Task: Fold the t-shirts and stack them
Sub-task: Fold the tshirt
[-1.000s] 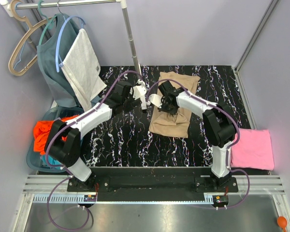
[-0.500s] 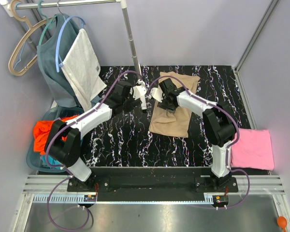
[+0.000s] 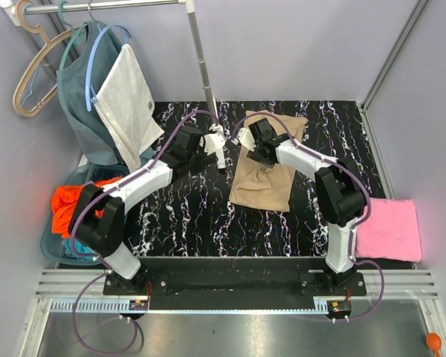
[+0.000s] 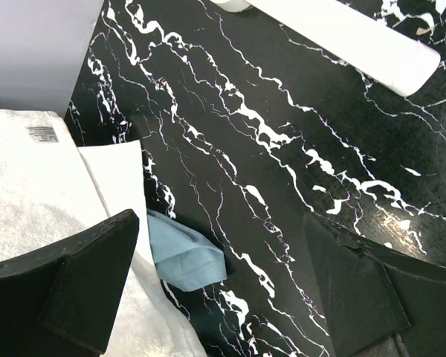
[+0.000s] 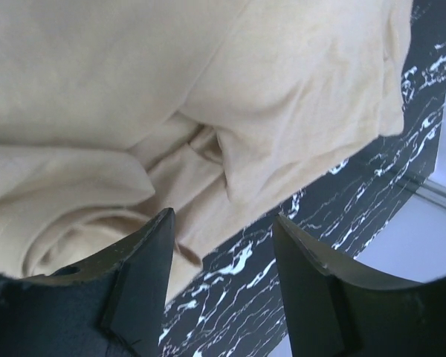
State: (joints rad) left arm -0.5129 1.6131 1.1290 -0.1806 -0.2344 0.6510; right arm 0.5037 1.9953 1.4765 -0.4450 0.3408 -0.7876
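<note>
**A:** Where's the tan shirt (image 3: 264, 175)?

**B:** Mid-table (image 3: 193, 216), folded into a long strip. The cloth is bunched under my right claw (image 5: 223, 217), whose fingers stand apart over the shirt's middle and grip nothing. My left claw (image 4: 221, 218), just left of the shirt, is also spread wide and empty.

**A:** What worries you?

**B:** The bunching. If I fold over it, I'd expect a lopsided packet that slides off the pink shirt (image 3: 388, 229), which lies well right of the tan one. A shallow pinch might also catch only one layer and drag the fold open.
</note>
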